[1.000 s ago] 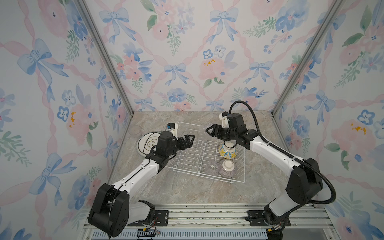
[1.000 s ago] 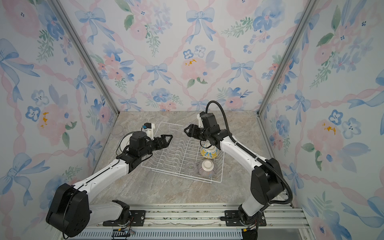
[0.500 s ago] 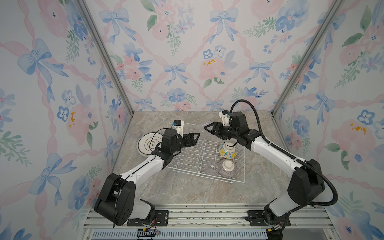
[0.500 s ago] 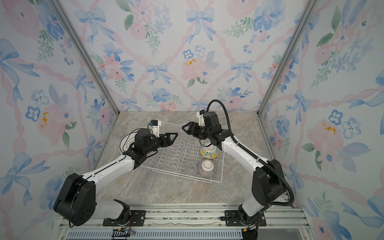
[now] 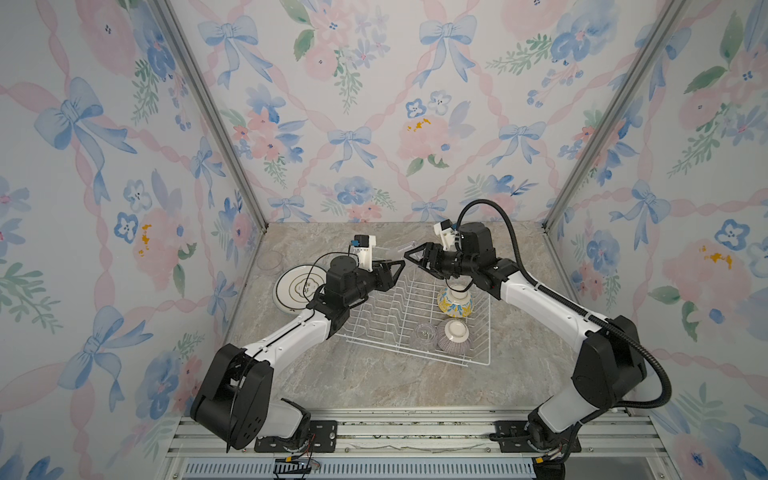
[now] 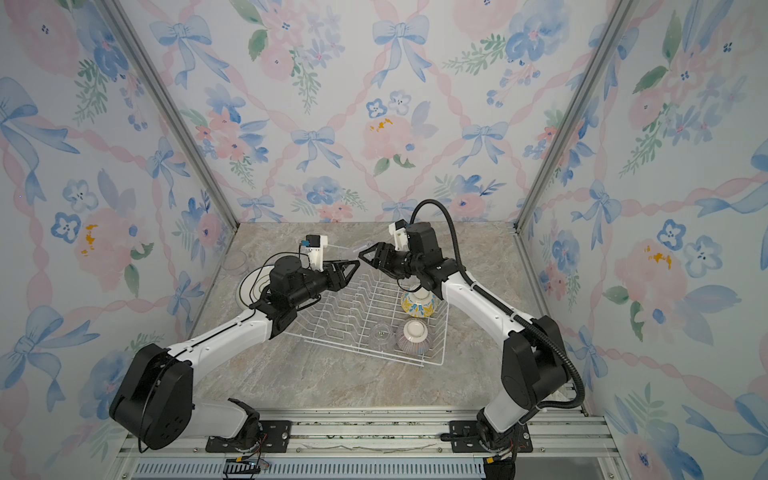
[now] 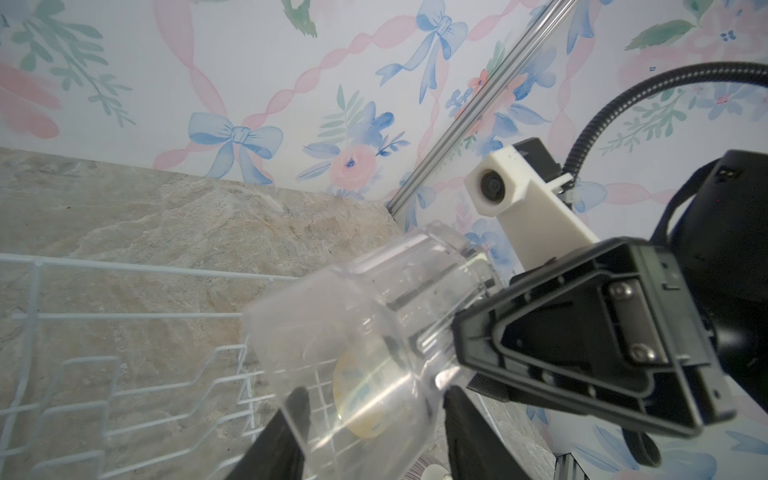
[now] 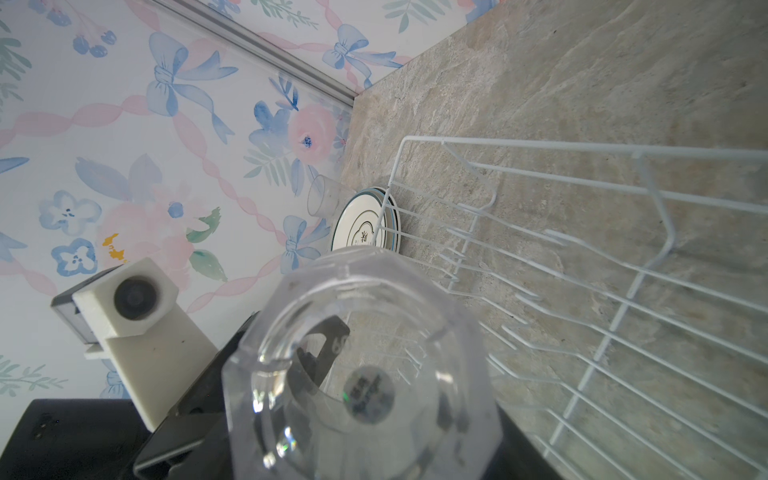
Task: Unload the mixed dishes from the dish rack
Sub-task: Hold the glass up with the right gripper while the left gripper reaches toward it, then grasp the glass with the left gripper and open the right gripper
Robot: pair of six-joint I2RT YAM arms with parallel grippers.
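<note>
A clear glass (image 7: 365, 332) hangs over the far edge of the dish rack (image 5: 478, 361), lying sideways between both grippers. My right gripper (image 8: 365, 449) is shut on its base end. My left gripper (image 7: 374, 399) has a finger (image 7: 461, 424) on each side of the rim end, close against the wall; whether they press on it is unclear. In both top views the left gripper (image 5: 397, 266) and the right gripper (image 5: 411, 259) meet tip to tip. A yellow-blue floral bowl (image 5: 454, 301), an upturned grey-striped bowl (image 5: 455, 336) and another glass (image 5: 424, 336) sit in the rack.
A stack of white plates (image 5: 297, 286) with dark rim bands lies on the stone table left of the rack. Behind the stack, by the left wall, stands a further clear glass (image 5: 269, 261). The rack's left half holds only upright prongs (image 6: 345, 303).
My left gripper swung right from the rack's left edge to meet the right gripper, and its jaws narrowed around the glass. The right gripper edged left, still holding the glass.
</note>
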